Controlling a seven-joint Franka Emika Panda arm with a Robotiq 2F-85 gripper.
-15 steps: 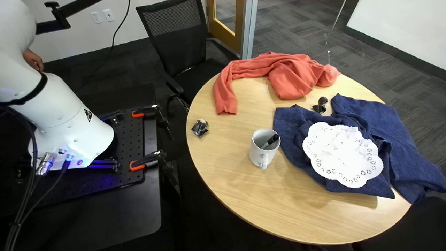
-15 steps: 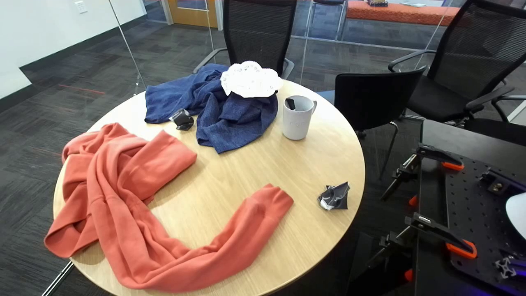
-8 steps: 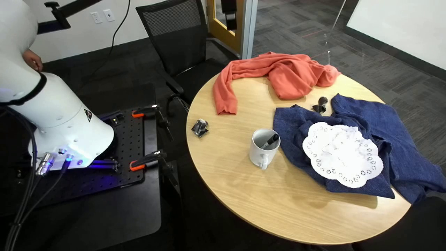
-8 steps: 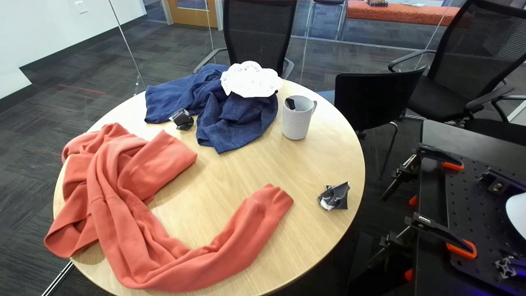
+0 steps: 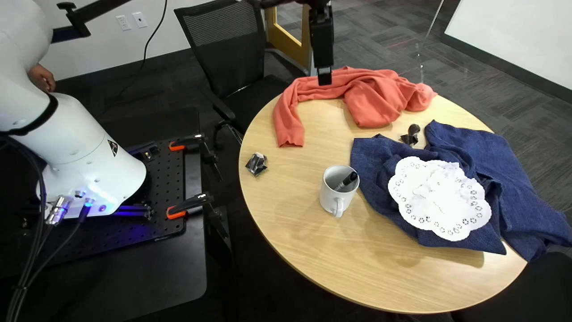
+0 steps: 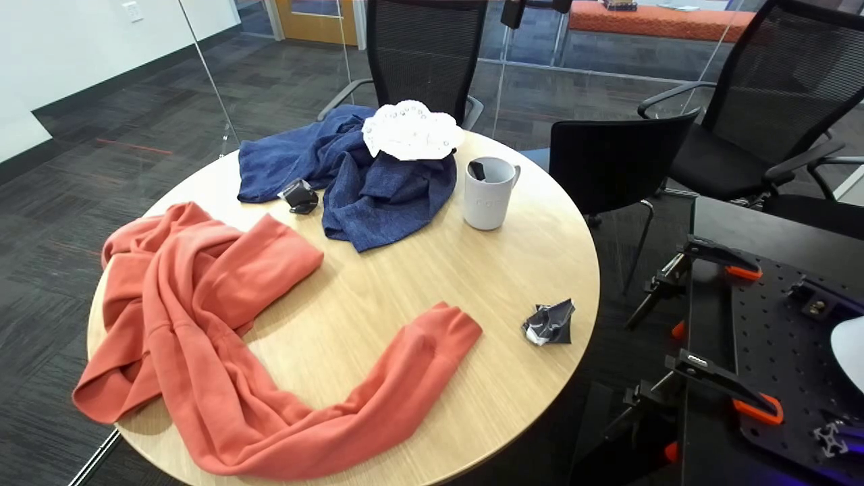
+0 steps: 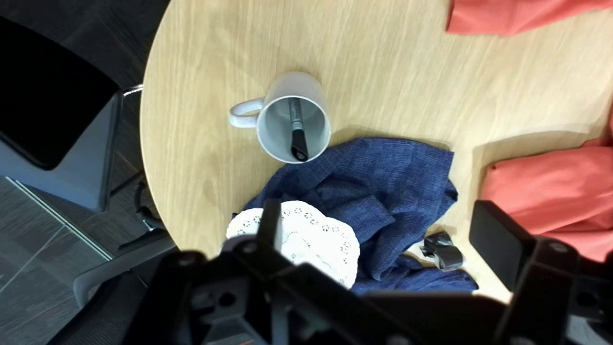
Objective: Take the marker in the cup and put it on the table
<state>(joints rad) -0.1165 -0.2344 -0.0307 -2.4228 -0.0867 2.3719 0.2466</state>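
The marker (image 5: 347, 180), grey with a black cap, leans inside the white mug, cap end up at the rim. The cup (image 5: 332, 197) stands upright on the round wooden table (image 5: 295, 192). In an exterior view only the marker's black end (image 6: 476, 170) shows above the cup's rim. In the wrist view the marker (image 7: 297, 127) lies along the inside of the cup (image 7: 299, 84), beyond the fingertips. My gripper (image 7: 383, 232) is wide open with nothing between its fingers. It hangs high above the table and apart from the cup; its fingertips enter at the top of both exterior views (image 6: 538, 12).
Dark blue cloth (image 5: 375, 179) lies beside the cup, with a white doily (image 5: 440, 197) on top. A red-orange garment (image 5: 371, 98) spreads over the table's other side. Crumpled black wrappers (image 5: 256, 164) lie near the edge and by the cloth (image 5: 411, 135). Chairs (image 6: 621, 172) stand around.
My gripper has come down into both exterior views from above, moving over the table side. The cup, the marker and the cloths have not moved.
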